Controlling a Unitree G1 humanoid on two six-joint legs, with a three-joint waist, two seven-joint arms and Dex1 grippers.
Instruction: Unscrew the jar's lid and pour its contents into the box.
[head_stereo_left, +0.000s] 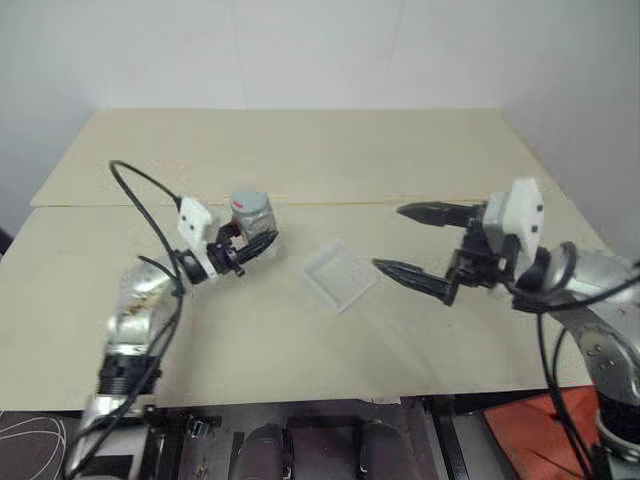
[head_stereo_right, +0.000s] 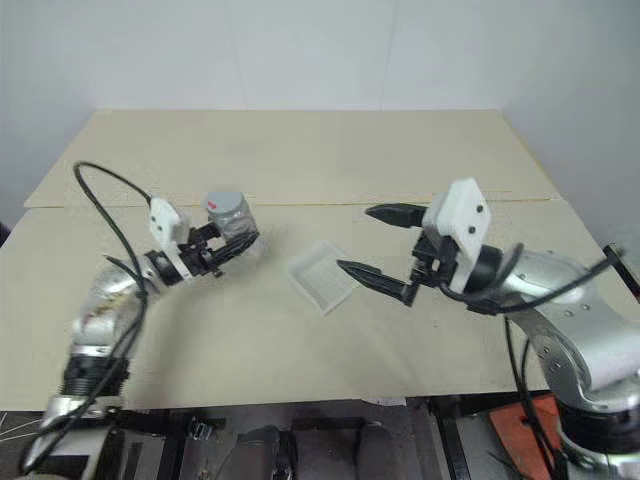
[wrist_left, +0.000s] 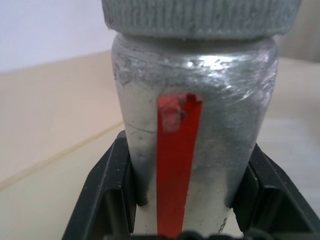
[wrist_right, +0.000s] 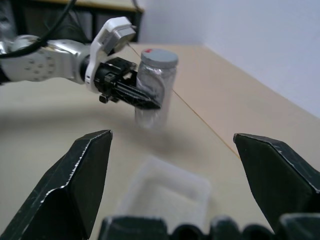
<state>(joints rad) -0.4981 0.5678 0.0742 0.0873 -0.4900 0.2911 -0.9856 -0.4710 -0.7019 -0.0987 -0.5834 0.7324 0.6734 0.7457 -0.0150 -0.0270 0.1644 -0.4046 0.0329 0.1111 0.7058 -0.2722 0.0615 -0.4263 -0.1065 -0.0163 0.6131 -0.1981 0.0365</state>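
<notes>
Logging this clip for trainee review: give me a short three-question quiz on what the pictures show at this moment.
1. True or false: the lid is already off the jar.
2. Which gripper holds the jar? A) left gripper B) right gripper C) neither
3. Fill in: the box lies on the table between the two ____.

Key:
1. False; the lid sits on the jar, which is lifted off the table.
2. A; its fingers clamp the jar's sides, while the right gripper is open and holds nothing.
3. grippers.
</notes>
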